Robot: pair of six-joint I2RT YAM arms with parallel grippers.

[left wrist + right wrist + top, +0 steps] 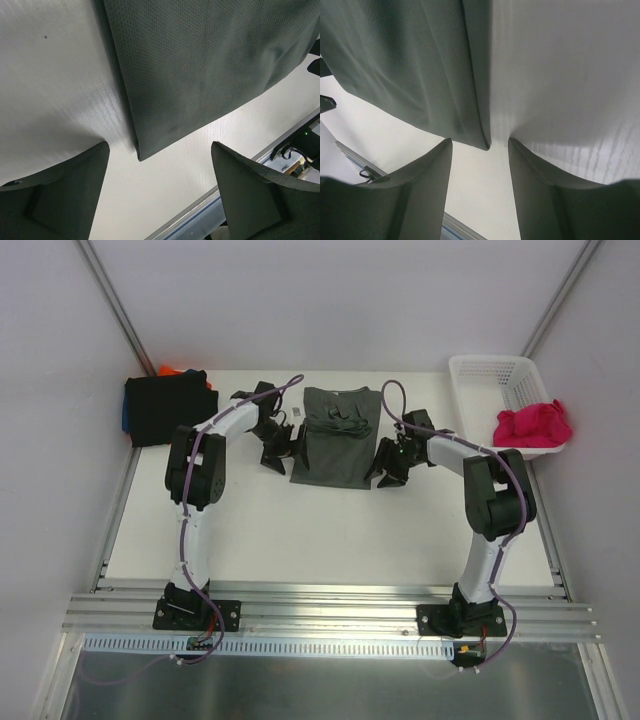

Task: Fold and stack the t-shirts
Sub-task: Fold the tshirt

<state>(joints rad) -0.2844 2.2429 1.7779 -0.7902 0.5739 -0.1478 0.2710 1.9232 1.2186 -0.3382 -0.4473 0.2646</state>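
Note:
A dark grey t-shirt (333, 440) lies flat on the white table, its sides folded in to a long rectangle, collar at the far end. My left gripper (277, 455) is open and empty just left of its near left corner (142, 152). My right gripper (385, 472) is open and empty just right of its near right corner (481, 140). A magenta-pink t-shirt (533, 424) lies crumpled in the white basket (480, 375). A stack with a black t-shirt (168, 408) on top, and orange and blue edges showing, sits at the far left.
The basket stands at the table's far right corner. An aluminium rail (330, 612) runs along the near edge, by the arm bases. White walls close in the table on the far side and both sides.

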